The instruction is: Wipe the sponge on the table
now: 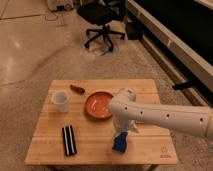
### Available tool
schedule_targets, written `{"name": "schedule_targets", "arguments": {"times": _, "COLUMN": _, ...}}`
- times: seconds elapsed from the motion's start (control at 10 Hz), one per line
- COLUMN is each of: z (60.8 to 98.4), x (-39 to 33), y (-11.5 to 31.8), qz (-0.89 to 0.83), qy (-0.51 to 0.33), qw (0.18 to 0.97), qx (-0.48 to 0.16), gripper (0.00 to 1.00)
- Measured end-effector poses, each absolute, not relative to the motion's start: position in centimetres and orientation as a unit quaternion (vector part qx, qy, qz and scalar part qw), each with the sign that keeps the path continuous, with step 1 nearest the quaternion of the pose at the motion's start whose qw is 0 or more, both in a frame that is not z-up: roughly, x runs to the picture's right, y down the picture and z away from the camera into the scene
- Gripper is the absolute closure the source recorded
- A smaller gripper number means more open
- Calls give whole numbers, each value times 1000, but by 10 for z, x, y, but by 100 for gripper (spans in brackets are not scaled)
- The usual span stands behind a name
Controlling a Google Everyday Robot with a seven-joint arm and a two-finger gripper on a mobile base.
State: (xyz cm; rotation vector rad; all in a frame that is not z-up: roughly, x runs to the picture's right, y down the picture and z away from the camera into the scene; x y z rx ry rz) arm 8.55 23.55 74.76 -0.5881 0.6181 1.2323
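Note:
The blue sponge point(119, 143) sits near the front edge of the light wooden table point(90, 145), right of centre. My gripper point(123, 131) is directly above it, at the sponge's top edge, on the end of the white arm that reaches in from the right. The wrist hides where the gripper meets the sponge, so I cannot tell whether it touches it, but it is open and does not hold it.
An orange plate point(97, 104) lies mid-table just behind the gripper. A white cup point(60, 100) stands at the back left, a small red-brown object point(77, 89) behind it. A black ribbed bar point(69, 140) lies front left. An office chair point(102, 22) stands on the floor beyond.

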Motion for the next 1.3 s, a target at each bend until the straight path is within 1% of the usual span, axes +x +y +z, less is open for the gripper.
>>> {"name": "schedule_targets", "arguments": {"times": 0.5, "z": 778, "x": 69, "y": 262, "qz": 556, "qy": 301, "qw": 718, "qx": -292, "gripper": 20}}
{"name": "schedule_targets", "arguments": {"times": 0.6, "z": 782, "x": 71, "y": 266, "qz": 557, "qy": 305, "qw": 713, "qx": -296, "gripper": 25}}
{"name": "schedule_targets", "arguments": {"times": 0.7, "z": 784, "x": 74, "y": 268, "qz": 560, "qy": 308, "qw": 709, "qx": -300, "gripper": 35}}
{"name": "schedule_targets", "arguments": {"times": 0.9, "z": 785, "x": 81, "y": 270, "qz": 563, "qy": 310, "qw": 703, "qx": -305, "gripper": 53}}
{"name": "schedule_targets", "arguments": {"times": 1.1, "z": 784, "x": 93, "y": 270, "qz": 570, "qy": 313, "qw": 696, "qx": -306, "gripper": 76}}
{"name": "schedule_targets", "arguments": {"times": 1.3, "z": 784, "x": 108, "y": 268, "qz": 579, "qy": 315, "qw": 688, "qx": -302, "gripper": 94}}
